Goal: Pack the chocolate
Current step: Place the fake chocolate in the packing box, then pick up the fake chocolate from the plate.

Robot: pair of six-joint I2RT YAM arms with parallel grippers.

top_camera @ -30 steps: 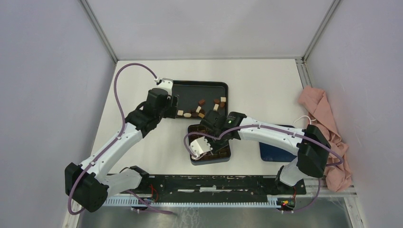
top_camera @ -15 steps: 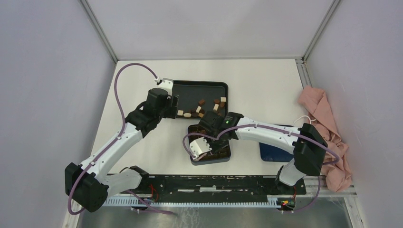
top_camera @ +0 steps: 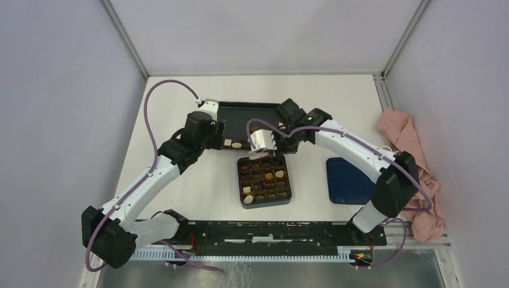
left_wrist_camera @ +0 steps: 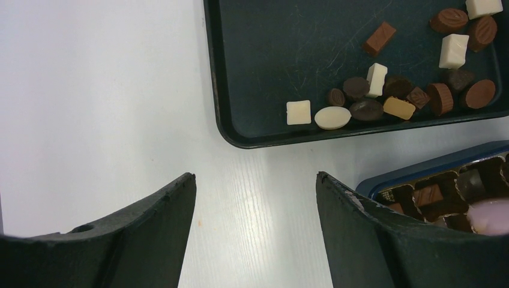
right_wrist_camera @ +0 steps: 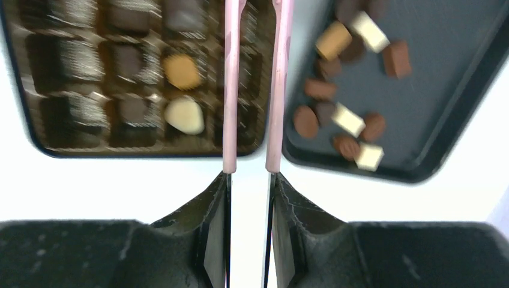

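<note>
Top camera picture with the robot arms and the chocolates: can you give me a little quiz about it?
1. True or false: the left gripper is shut.
2. What colour are the tweezers in the right gripper? A pink, B green, C blue.
3. Fill in: the loose chocolate lies in a dark ___.
Key: 1 false, it is open and empty. 2 A. 3 tray.

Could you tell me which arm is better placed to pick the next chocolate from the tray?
Probably right: the right tool grips the pink tweezers beside the loose chocolate in the tray; the left tool hangs open, empty.
</note>
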